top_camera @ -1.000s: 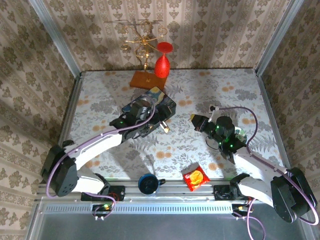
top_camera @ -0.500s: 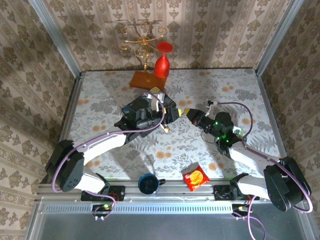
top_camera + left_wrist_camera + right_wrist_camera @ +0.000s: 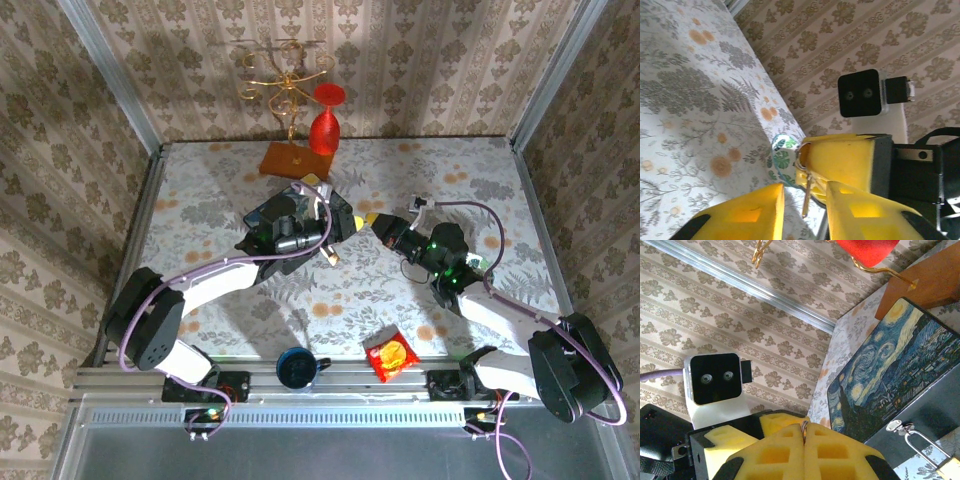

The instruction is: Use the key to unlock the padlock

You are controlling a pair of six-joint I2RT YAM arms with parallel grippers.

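Two arms meet just right of the painted box [image 3: 890, 365], which sits mid-table [image 3: 400, 300].

- Left gripper [image 3: 805, 199]: reaches in over the box from the box's left. Jaws are narrowed but parted. The key [image 3: 808, 187] hangs in the gap, with no contact visible on either yellow finger [image 3: 750, 212]. Nothing is gripped.
- Box: dark blue, with a swirling night-sky painting on the lid. A silver clasp [image 3: 897, 426] sits on its dark front face.
- Padlock [image 3: 950, 471]: small, with a pale brass body. Its thin silver shackle is threaded through the box's clasp, and the body hangs below the clasp against the box's near side. The keyhole is not visible.
- Key: dangles from a key ring [image 3: 802, 151], just right of the box and apart from the padlock.
- Right gripper [image 3: 804, 436]: comes in from the box's right with its fingers pressed together on the key ring, the key swinging free beneath.
- Behind the box: a wooden base [image 3: 292, 158] and a red goblet [image 3: 324, 125].
- Nearer than the box, at the table's front edge: a blue cup [image 3: 295, 367], then a red-and-yellow packet [image 3: 390, 355] to its right.
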